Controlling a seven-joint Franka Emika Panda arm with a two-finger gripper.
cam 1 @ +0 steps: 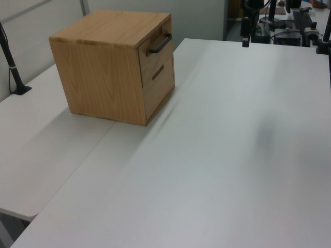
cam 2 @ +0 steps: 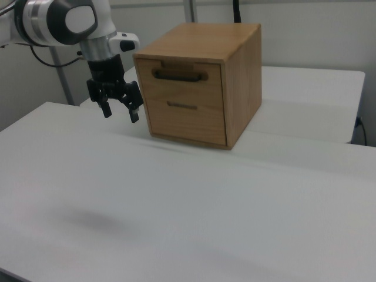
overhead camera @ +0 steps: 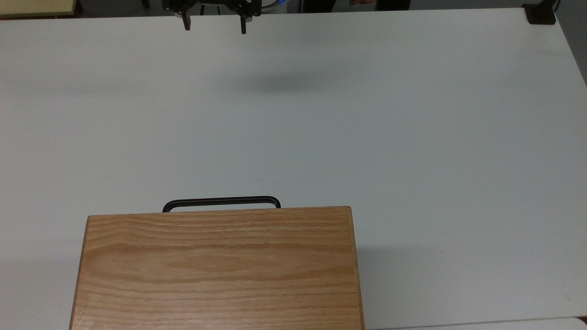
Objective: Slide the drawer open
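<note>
The oak cabinet stands at the bottom of the top view, on the white table. Its upper drawer is pushed in flush, and the long black bar handle runs across the front panel. My gripper hangs open above the table's far edge in the top view, fingers pointing down and holding nothing. In the right view it hovers to the left of the cabinet's front, well apart from the handle.
A lower drawer with a small slot pull sits under the upper one. A black clamp is fixed at the table's far right corner in the top view. A black post stands left of the cabinet in the left view.
</note>
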